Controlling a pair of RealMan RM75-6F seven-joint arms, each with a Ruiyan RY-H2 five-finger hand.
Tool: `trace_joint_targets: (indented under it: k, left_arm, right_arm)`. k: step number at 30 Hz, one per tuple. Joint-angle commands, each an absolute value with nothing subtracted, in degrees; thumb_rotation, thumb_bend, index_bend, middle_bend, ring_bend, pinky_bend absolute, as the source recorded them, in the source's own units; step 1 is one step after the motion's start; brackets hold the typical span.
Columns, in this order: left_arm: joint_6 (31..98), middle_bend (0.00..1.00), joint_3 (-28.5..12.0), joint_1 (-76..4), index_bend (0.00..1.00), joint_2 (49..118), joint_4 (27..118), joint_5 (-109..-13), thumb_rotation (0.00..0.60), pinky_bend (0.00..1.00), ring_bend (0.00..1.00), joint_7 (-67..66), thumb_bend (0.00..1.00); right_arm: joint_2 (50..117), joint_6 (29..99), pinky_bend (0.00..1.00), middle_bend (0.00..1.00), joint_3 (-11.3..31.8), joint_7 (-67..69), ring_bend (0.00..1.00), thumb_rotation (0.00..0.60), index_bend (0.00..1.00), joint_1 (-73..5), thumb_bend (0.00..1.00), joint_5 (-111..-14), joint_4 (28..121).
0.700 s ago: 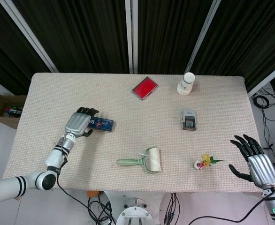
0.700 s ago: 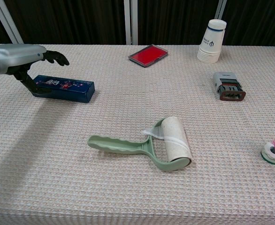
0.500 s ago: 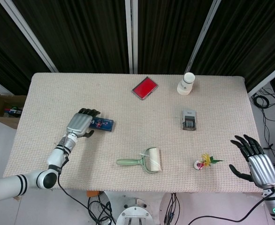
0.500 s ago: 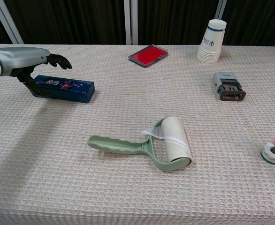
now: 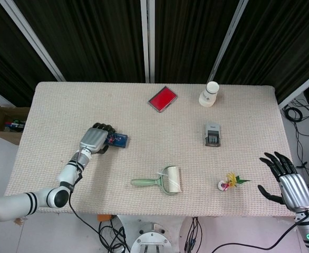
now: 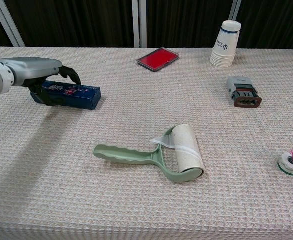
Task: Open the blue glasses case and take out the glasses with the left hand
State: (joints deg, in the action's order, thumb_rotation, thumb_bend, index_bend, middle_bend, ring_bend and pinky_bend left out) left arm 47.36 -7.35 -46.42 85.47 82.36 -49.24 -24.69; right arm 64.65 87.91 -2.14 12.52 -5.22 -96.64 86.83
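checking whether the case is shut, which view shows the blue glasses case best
The chest view: the blue glasses case shows side-on, lid closed, left hand over its end. The head view shows only its hand-free end.

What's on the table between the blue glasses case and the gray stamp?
Nothing. In the chest view only bare tablecloth runs between the blue glasses case and the gray stamp.

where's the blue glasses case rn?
Left part of the table in both views, lid closed: blue glasses case lies under the left hand, up-left of the lint roller.
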Motion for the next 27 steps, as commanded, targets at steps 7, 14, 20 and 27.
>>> trace_joint_targets:
  k: [7,14,20,27]
  left_arm:
    - [47.4,0.24,-7.2,-46.8,0.29,85.8,82.1,-49.5,0.6,0.12,0.13,-24.0,0.54]
    - [48.3,0.31,-7.3,-47.0,0.36,85.8,82.3,-49.5,0.6,0.12,0.16,-24.0,0.6]
    - [48.7,0.31,-8.2,-47.8,0.37,85.9,82.2,-48.7,0.6,0.12,0.16,-24.2,0.66]
    - [48.4,0.29,-10.8,-50.4,0.3,89.8,74.4,-42.7,0.6,0.12,0.16,-26.2,0.71]
  right_arm:
    - [64.7,87.7,0.11,0.13,-2.0,12.9,0.0,0.6,0.18,-5.3,0.2,-96.5,86.7]
    - [64.9,87.9,0.11,0.13,-2.1,13.3,0.0,0.6,0.18,-5.1,0.2,-96.4,86.4]
    - [65.0,88.0,0.11,0.13,-2.1,13.7,0.0,0.6,0.18,-5.0,0.2,-96.4,86.2]
    - [65.0,88.0,0.11,0.13,-2.0,13.7,0.0,0.6,0.18,-4.9,0.2,-96.3,86.1]
